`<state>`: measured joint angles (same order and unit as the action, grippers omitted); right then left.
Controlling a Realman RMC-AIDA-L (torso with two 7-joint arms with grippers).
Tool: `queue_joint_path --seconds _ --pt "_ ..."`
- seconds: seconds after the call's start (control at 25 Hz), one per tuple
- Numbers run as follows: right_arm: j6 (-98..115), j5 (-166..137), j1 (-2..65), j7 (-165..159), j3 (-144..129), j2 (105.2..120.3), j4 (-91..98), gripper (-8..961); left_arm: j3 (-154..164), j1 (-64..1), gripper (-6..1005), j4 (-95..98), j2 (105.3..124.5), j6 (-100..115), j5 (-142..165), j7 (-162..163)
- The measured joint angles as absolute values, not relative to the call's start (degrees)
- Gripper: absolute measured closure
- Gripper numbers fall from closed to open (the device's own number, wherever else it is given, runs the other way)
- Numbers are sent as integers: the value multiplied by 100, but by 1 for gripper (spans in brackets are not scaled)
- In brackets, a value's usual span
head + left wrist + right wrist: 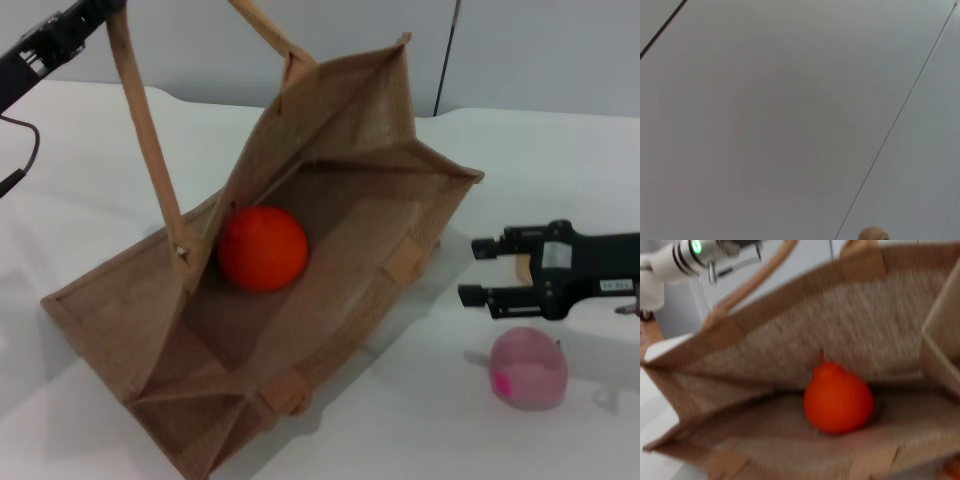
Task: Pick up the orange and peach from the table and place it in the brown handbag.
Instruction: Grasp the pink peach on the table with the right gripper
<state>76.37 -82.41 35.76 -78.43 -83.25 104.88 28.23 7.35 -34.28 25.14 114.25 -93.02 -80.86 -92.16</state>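
Observation:
The brown handbag (345, 215) lies tilted on the white table with its mouth open toward me. The orange (263, 248) rests inside it against the far wall and also shows in the right wrist view (839, 400), inside the bag (765, 335). My left gripper (100, 12) is raised at the top left, shut on one long bag handle (145, 130) and holding it up. The peach (528, 368) lies on the table right of the bag. My right gripper (478, 270) is open and empty, just above and behind the peach, pointing at the bag.
The white table (90, 190) runs out around the bag, with a grey wall behind. A black cable (28, 150) hangs at the far left. A small tan thing (522, 268) shows behind the right gripper's fingers. The left wrist view shows mostly wall.

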Motion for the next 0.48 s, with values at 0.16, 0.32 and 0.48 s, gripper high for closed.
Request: queue_joint_path --seconds 0.16,0.32,0.48 --pt "7643 -8534 3589 -8051 -8313 10483 2806 232 732 -3427 880 2514 11425 -9265 -8086 -9218" --pt "7647 -8726 3568 -8255 -8281 10442 2800 232 772 -3427 880 2513 11425 -9205 -8086 -9219" --pt "7650 -8968 3558 -8510 -8255 10388 2786 232 759 -3427 880 2513 11425 -9201 -8086 -9220"
